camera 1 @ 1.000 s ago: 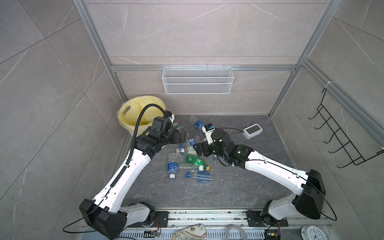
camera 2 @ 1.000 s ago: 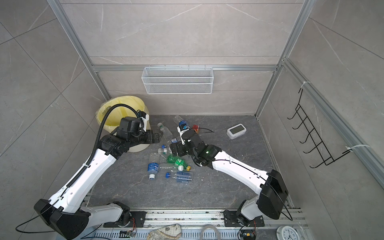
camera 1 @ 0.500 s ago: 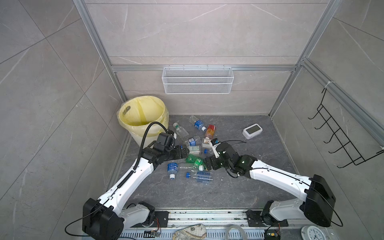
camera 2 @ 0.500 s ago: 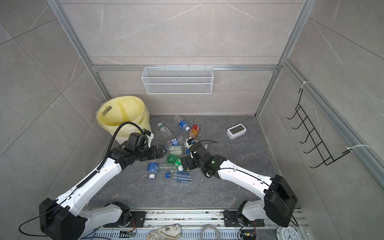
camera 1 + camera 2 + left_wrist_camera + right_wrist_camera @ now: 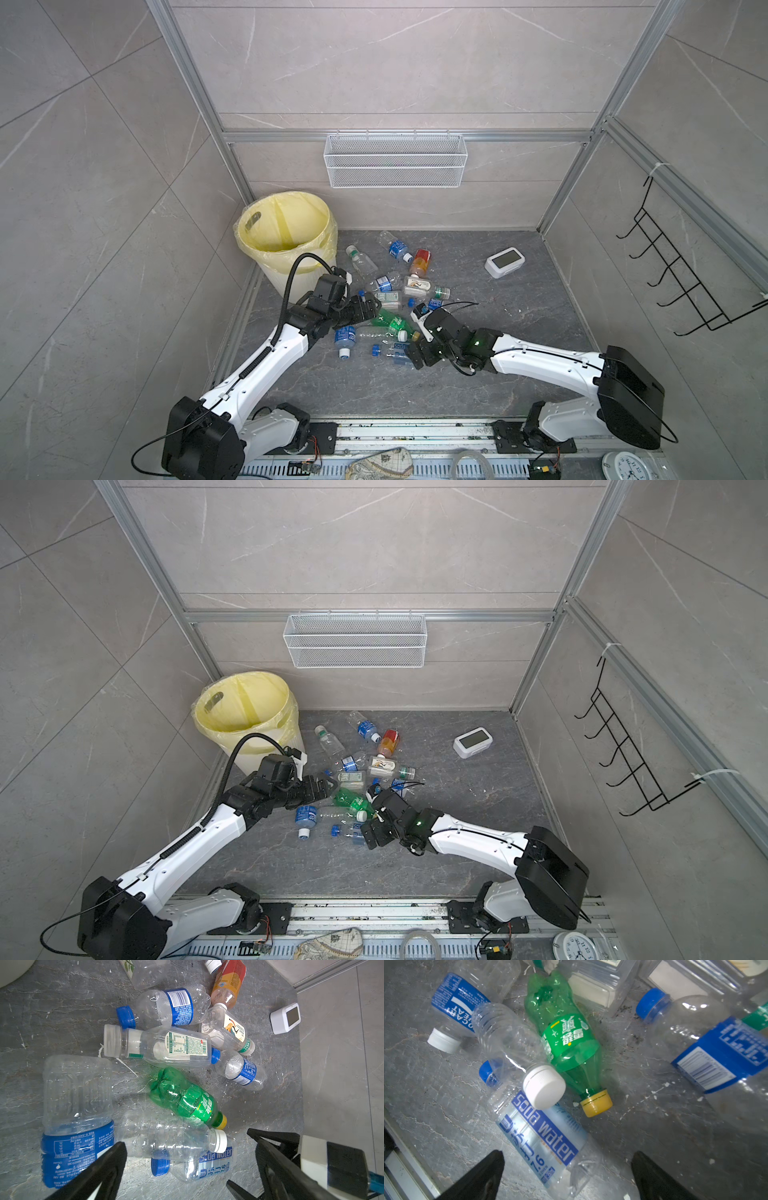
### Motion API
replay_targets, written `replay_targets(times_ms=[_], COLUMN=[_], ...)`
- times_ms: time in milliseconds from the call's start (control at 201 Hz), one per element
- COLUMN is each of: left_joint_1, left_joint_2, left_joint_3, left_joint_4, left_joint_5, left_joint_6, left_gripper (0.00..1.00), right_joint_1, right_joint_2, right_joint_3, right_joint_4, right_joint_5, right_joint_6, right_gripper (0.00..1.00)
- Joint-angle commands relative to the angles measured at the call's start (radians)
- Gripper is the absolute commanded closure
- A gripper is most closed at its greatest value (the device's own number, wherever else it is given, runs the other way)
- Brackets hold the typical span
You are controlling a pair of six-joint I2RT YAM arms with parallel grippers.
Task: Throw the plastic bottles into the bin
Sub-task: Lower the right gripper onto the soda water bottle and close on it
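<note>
Several plastic bottles lie in a pile on the dark floor in both top views. Among them are a green bottle (image 5: pixel 388 320) (image 5: pixel 185 1099) (image 5: pixel 564 1036), an orange-red one (image 5: pixel 419 262) and a clear soda-water bottle (image 5: pixel 207 1163) (image 5: pixel 542 1136). My left gripper (image 5: pixel 368 311) (image 5: pixel 187 1157) hangs open at the left side of the pile, beside the green bottle. My right gripper (image 5: pixel 415 353) (image 5: pixel 566 1169) is open low over the soda-water bottle, its fingers on either side and apart from it. The bin (image 5: pixel 266 262) (image 5: pixel 224 733), lined with a yellow bag, stands at the back left.
A white clock (image 5: pixel 504 261) sits at the back right of the floor. A wire mesh basket (image 5: pixel 395 166) hangs on the back wall and a black hook rack (image 5: pixel 681 286) on the right wall. Metal frame posts edge the floor.
My left gripper has come away from the bin and down to the pile. My right gripper has moved toward the front, over the soda-water bottle. Both stayed open.
</note>
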Motion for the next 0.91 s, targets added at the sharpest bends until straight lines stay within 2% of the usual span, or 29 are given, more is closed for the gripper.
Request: replay_targets(times_ms=[0, 428, 901], left_joint_1=[-0.004, -0.004, -0.004], left_joint_2=[-0.036, -0.035, -0.029], left_joint_3=[-0.007, -0.036, -0.043], left_joint_4=[0.043, 0.091, 0.093], left_joint_5=[0.021, 0.041, 0.035], left_joint_6=[-0.027, -0.069, -0.064], left_gripper=[0.00, 0.00, 0.00], right_joint_1=[0.028, 0.063, 0.094], right_joint_2=[0.031, 0.134, 0.178], right_joint_3=[-0.013, -0.012, -0.020], right_joint_4=[0.056, 0.093, 0.092], right_joint_5=[0.023, 0.045, 0.043], right_joint_6=[-0.033, -0.031, -0.018], right_gripper=[0.01, 0.02, 0.10])
